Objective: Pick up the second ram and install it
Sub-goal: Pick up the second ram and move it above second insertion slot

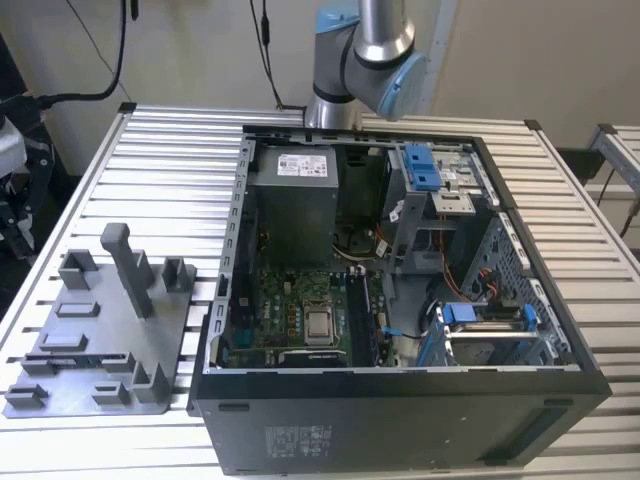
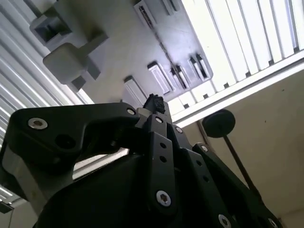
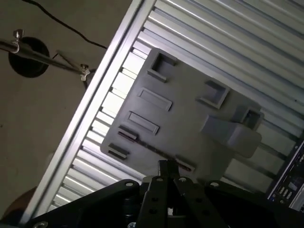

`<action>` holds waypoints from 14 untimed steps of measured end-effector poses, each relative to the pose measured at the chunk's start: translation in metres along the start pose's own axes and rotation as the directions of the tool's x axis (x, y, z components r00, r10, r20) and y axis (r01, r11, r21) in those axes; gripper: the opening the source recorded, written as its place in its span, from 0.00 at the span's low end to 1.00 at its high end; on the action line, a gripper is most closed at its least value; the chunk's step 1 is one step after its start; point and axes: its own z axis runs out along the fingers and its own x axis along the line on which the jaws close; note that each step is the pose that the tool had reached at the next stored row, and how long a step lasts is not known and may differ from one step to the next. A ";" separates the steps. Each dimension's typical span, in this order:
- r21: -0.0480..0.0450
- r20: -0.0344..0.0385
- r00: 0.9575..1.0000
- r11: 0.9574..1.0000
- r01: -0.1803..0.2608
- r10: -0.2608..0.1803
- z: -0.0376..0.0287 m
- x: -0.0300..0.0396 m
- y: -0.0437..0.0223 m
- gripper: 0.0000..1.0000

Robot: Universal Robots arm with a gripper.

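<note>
second ram (image 3: 153, 150) | thin dark strip, on edge | slotted lengthwise in grey tray (image 3: 190, 123)

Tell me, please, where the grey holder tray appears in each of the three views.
Exterior view: the grey holder tray lies on the slatted table, to the exterior view's left of the open computer case.
Second wrist view: the grey holder tray lies beyond the gripper.
First wrist view: the grey holder tray lies beyond the gripper.
Shared landmark: the tray's tall post.

Silver arm (image 1: 383, 22), blue caps (image 1: 405, 88); black screwed hand (image 2: 154, 102).
</note>
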 end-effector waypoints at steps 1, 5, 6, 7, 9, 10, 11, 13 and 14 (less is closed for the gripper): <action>0.000 0.000 1.000 1.000 0.015 -0.015 0.0001 0.0001 0.0001 0.11; 0.001 0.000 0.997 0.997 0.073 -0.073 0.0010 0.0004 0.0002 0.11; 0.001 0.000 0.996 0.996 0.087 -0.087 0.0012 0.0004 0.0002 0.11; 0.001 -0.001 0.995 0.995 0.101 -0.101 0.0014 0.0005 0.0002 0.11; 0.001 -0.001 0.992 0.992 0.130 -0.130 0.0018 0.0006 0.0003 0.11; 0.001 -0.002 0.990 0.990 0.143 -0.143 0.0020 0.0007 0.0003 0.11; 0.001 -0.002 0.988 0.988 0.157 -0.157 0.0022 0.0008 0.0004 0.11; 0.001 -0.003 0.983 0.983 0.183 -0.183 0.0026 0.0011 0.0005 0.11; 0.001 -0.003 0.981 0.981 0.196 -0.196 0.0029 0.0013 0.0006 0.11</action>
